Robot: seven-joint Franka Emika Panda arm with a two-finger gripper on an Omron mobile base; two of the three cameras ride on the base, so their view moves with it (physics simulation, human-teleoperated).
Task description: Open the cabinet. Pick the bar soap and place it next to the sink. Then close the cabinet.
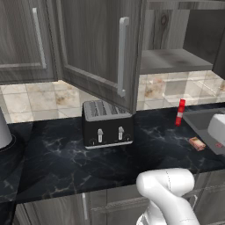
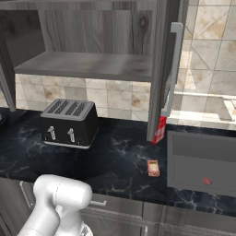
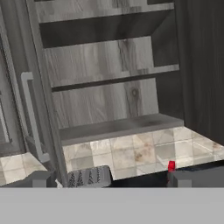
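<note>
We record: fingers (image 3: 107,180) spread wide, holding nothing, bottom of hand view. Cabinet (image 1: 105,48) doors open. Bar soap (image 2: 153,168) on tabletop (image 2: 115,161), lower centre-right, beside sink (image 2: 203,161).

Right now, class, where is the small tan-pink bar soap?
The small tan-pink bar soap lies on the black marbled countertop, just left of the dark grey sink.

Grey-brown wood-grain cabinet (image 1: 96,39), black marbled countertop (image 1: 57,158)

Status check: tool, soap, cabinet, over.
Tool open, empty. Bar soap on counter beside sink. Cabinet doors open, not yet closed. Nothing in the way.
</note>
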